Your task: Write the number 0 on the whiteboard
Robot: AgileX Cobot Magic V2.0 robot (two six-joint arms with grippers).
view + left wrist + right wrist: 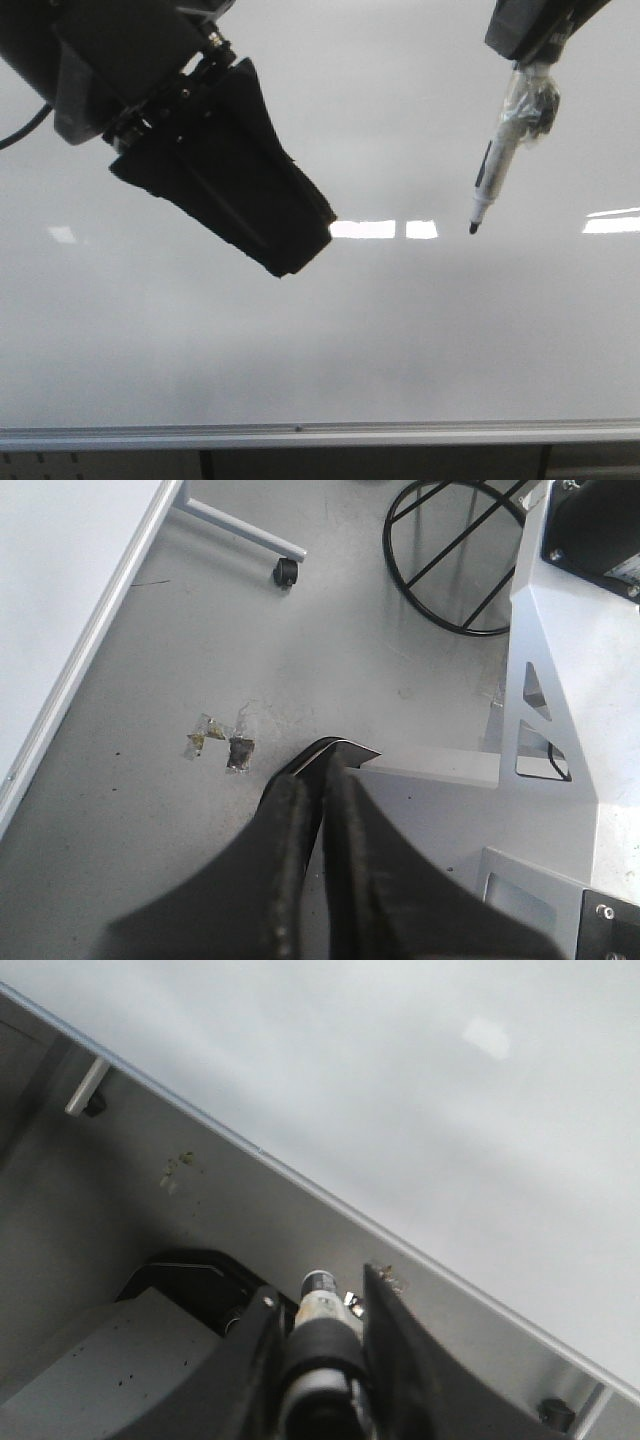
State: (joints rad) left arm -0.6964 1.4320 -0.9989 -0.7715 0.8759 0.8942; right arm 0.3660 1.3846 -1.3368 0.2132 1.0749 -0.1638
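Right gripper clamps marker, tip down, off blank whiteboard (no 0 yet); left gripper closed, empty, parked aside

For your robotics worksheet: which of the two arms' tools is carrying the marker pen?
The right tool grips the white black-tipped marker pen; the left tool is shut, empty.

My front camera close to the whiteboard, facing it squarely down to its bottom rail, my left wrist camera aimed at the floor beside that rail, my right wrist camera looking obliquely across rail and floor, all sharing the board's lower edge.
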